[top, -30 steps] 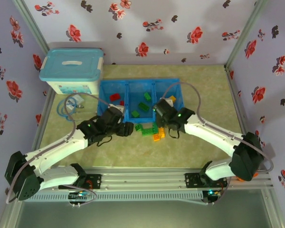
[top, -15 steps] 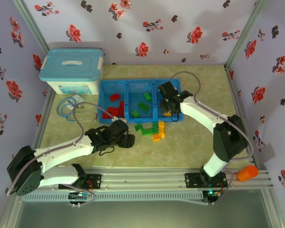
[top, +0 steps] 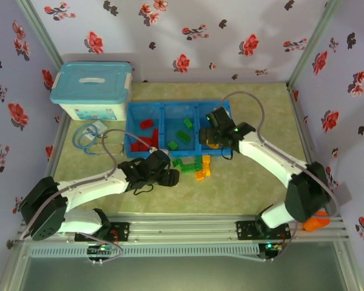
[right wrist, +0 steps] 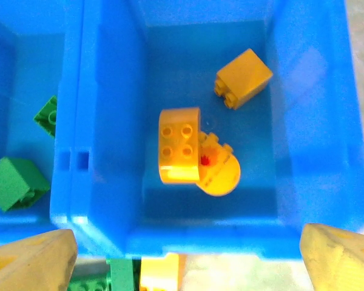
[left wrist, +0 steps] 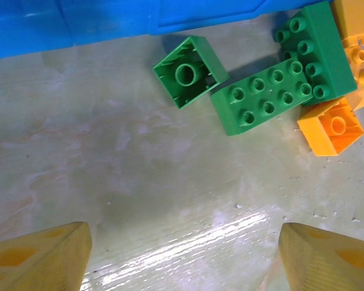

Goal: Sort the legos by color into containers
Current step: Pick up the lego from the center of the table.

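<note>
The left tool (left wrist: 182,242) hangs low over bare table (left wrist: 139,170), its two yellow fingers (left wrist: 39,254) spread wide with nothing between them. Just ahead of it lie loose green bricks (left wrist: 267,100) and an orange brick (left wrist: 330,126), packed close together. The small upturned green brick (left wrist: 190,71) sits nearly against the front wall of the blue tray (left wrist: 109,24). Open table lies between this pile and the fingers.

The right tool (right wrist: 188,233) is above the near edge of the right bin (right wrist: 303,121), wide open and holding nothing. Yellow bricks (right wrist: 180,154) lie on that bin's floor: one cube (right wrist: 243,77) near the far wall and two pieces touching at the middle, with free floor around them. Green pieces (right wrist: 15,182) show past the divider in the middle bin.

From above, a few red bricks (top: 147,136) lie in the left bin. A white lidded box (top: 94,91) stands just beside the tray's left end, while the table on the right is open up to the frame.
</note>
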Action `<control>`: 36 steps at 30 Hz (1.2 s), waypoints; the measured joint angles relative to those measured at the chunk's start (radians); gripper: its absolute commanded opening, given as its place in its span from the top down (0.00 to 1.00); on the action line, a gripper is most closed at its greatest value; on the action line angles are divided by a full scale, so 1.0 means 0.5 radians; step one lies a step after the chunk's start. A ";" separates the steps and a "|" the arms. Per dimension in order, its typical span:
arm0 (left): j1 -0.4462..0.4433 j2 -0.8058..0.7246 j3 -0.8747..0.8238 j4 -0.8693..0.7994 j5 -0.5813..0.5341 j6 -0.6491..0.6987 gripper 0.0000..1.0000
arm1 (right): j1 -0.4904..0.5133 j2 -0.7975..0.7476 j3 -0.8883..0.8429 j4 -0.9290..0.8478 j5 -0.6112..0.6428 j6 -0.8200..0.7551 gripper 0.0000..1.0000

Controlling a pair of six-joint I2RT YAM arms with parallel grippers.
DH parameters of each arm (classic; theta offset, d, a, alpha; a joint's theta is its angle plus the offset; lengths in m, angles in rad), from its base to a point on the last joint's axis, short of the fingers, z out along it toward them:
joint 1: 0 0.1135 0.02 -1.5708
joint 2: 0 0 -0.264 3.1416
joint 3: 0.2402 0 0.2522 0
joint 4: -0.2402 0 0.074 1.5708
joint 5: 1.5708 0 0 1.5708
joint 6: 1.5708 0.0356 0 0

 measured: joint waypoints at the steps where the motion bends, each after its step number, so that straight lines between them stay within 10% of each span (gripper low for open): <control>1: 0.008 0.024 0.017 0.006 0.010 0.000 0.19 | 0.005 -0.063 -0.056 0.018 -0.005 0.018 0.05; 14: 0.162 0.487 0.303 0.041 0.095 -0.018 0.27 | 0.031 -0.740 -0.717 0.188 -0.054 0.232 0.10; 36: 0.204 0.898 0.608 0.043 0.053 -0.028 0.45 | 0.037 -1.048 -0.996 0.264 -0.089 0.362 0.13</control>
